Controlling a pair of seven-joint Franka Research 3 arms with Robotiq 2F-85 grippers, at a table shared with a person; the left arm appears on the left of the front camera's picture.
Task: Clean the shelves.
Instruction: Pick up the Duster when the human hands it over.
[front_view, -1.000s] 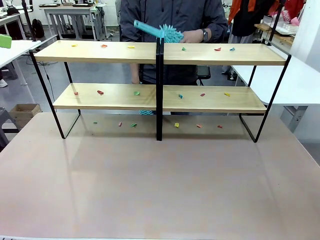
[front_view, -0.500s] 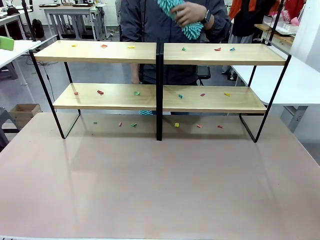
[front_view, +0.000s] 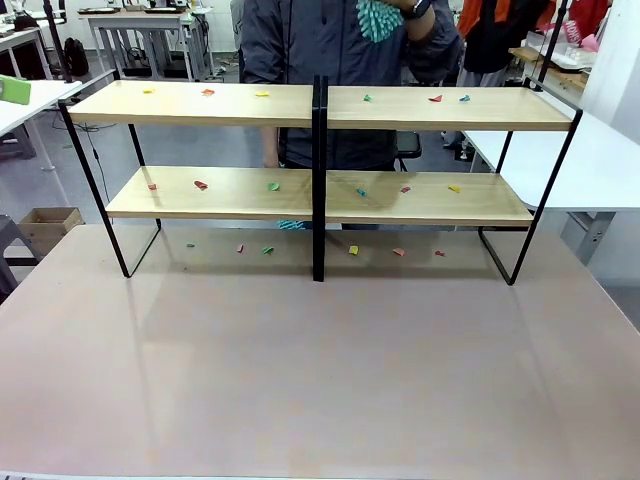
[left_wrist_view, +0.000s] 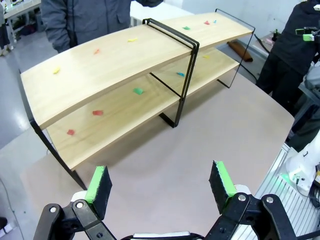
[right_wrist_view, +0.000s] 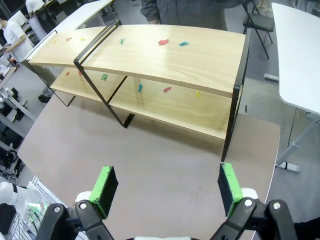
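Observation:
The shelves (front_view: 200, 104) stand across the far part of the table, two tiers of light wood on a black frame with a black centre post (front_view: 319, 180). Small coloured scraps (front_view: 201, 185) lie on both tiers and on the tabletop below. Behind the rack a person lifts a teal fluffy duster (front_view: 378, 17) to chest height. My left gripper (left_wrist_view: 160, 182) hovers open above the table, facing the shelves (left_wrist_view: 115, 65) from their left end. My right gripper (right_wrist_view: 165, 187) hangs open too, facing the shelves (right_wrist_view: 165, 55) from their right end. Neither holds anything.
The brown tabletop (front_view: 320, 370) lies bare in front of the rack. A white table (front_view: 590, 160) stands to the right, another white table (front_view: 25, 100) to the left, and a cardboard box (front_view: 48, 226) sits on the floor at left. A second person (left_wrist_view: 292, 55) stands off to the side.
The person has raised the teal duster from just above the top shelf to chest height. Neither arm's gripper has changed.

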